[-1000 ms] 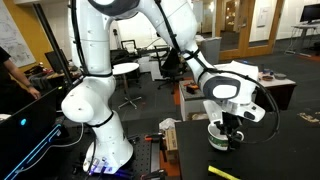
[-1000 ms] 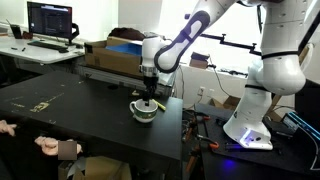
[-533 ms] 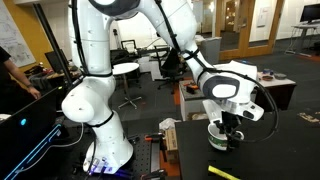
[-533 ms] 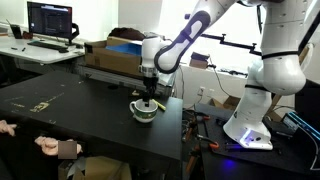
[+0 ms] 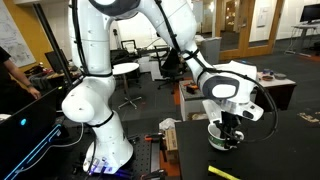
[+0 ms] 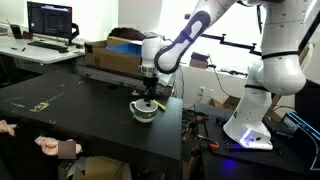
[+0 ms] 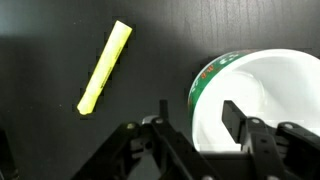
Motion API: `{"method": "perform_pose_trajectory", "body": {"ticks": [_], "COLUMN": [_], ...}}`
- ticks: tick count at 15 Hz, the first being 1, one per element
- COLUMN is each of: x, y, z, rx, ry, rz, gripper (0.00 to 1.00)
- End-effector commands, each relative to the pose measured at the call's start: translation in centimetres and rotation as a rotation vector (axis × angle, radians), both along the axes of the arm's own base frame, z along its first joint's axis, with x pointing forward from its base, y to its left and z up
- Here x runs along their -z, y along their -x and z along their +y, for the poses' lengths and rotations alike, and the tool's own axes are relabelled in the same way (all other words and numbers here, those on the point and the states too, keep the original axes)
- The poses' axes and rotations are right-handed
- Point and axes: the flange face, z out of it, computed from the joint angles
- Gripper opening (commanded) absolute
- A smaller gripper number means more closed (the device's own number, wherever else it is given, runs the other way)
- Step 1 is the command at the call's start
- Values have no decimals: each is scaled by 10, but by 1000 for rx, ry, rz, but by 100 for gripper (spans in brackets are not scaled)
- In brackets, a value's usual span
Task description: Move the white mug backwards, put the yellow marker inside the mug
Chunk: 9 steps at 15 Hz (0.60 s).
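While the hand (image 7: 200, 120) stood partly open astride the white mug (image 7: 265, 85) rim, one jaw inside, a firm grip could not be confirmed. The yellow marker (image 7: 105, 68) lay on the desk (image 7: 40, 40) beyond the outer jaw. Step: moving mug. Next needs a secure pinch, then a backward slide.

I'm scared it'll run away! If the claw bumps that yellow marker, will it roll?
Probably, sideways: the yellow marker looks round and thin, lying flat on the smooth black table. It looks straight and stiff, so it likely won't bend when lifted. Being so slim, it might slip unless the claw pinches it squarely.
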Motion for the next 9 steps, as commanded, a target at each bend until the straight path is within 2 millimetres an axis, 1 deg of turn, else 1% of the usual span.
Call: {"method": "perform_pose_trajectory", "body": {"ticks": [1, 2, 3, 4, 5, 9], "x": [-6, -6, -6, -6, -6, -6], "y": [-2, -2, -2, -2, -2, -2], "z": [-3, -3, -3, -2, -2, 1], "rx": [2, 2, 1, 1, 0, -4], "ry": [6, 8, 8, 8, 9, 10], "rz": [-2, -3, -4, -4, -4, -8], "gripper": [32, 20, 12, 5, 0, 3]}}
